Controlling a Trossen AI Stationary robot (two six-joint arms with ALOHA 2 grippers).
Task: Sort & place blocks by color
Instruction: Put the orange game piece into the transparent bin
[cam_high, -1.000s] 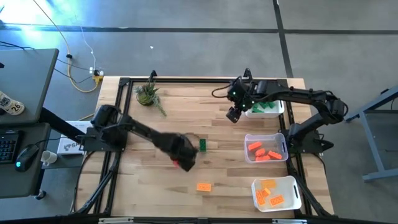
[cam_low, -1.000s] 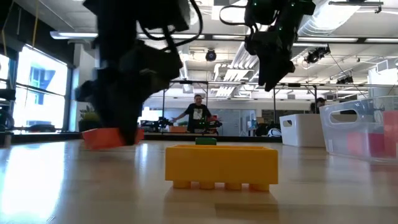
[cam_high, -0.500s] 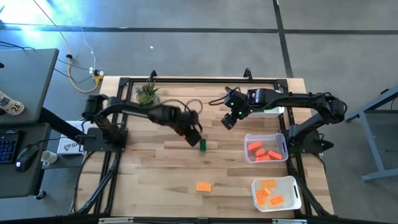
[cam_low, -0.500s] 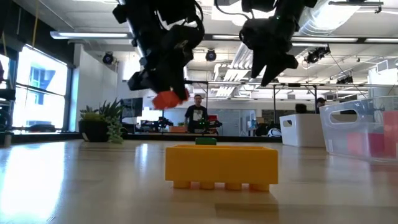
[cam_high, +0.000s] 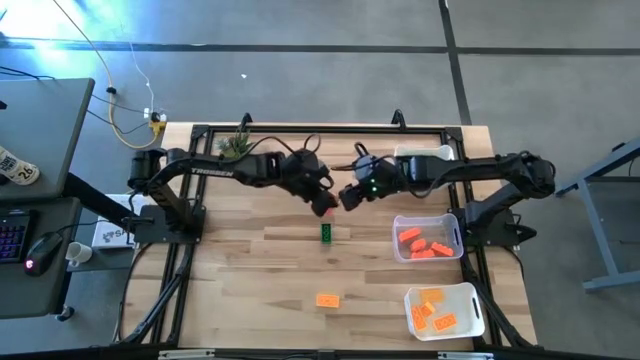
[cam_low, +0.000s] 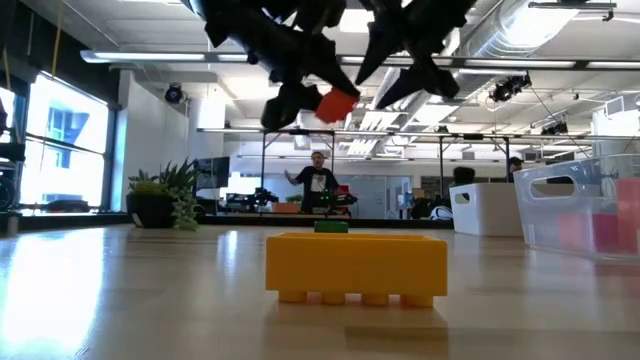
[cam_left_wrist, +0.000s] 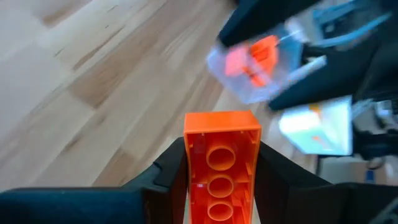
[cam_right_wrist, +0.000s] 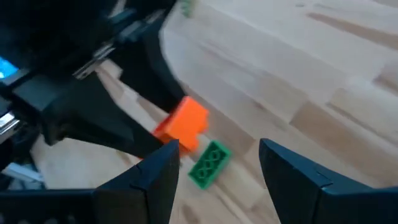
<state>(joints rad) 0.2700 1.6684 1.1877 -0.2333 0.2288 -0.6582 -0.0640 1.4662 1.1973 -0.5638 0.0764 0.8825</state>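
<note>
**Handover over the green block**

Handover looked to be the step in hand. The left gripper (cam_high: 322, 203) held a red-orange block (cam_high: 325, 208) pinched between its fingers, in the air just beyond the green block (cam_high: 326, 233) lying on the table. The right gripper (cam_high: 349, 196) hung just beside it, its fingers (cam_right_wrist: 292, 180) half open and empty. To do it well, the right fingers would probably need to close on the free end of the brick — the part standing clear of the left fingers (cam_left_wrist: 168, 177) — before the left let go; a slip would drop it near the green block.

A yellow-orange block (cam_high: 327, 299) lay nearer the front edge than the green block. To the right of the green block stood the bin of red-orange blocks (cam_high: 447, 222), with the bin of yellow-orange blocks (cam_high: 474, 297) nearer the front and a third white bin (cam_high: 430, 152) farther back.

The wooden table (cam_high: 240, 260) was pale planking in a dark frame, a small potted plant (cam_high: 232, 146) at its far left. Beyond it — an open workshop, a person (cam_low: 318, 183) standing far behind the green block.
</note>
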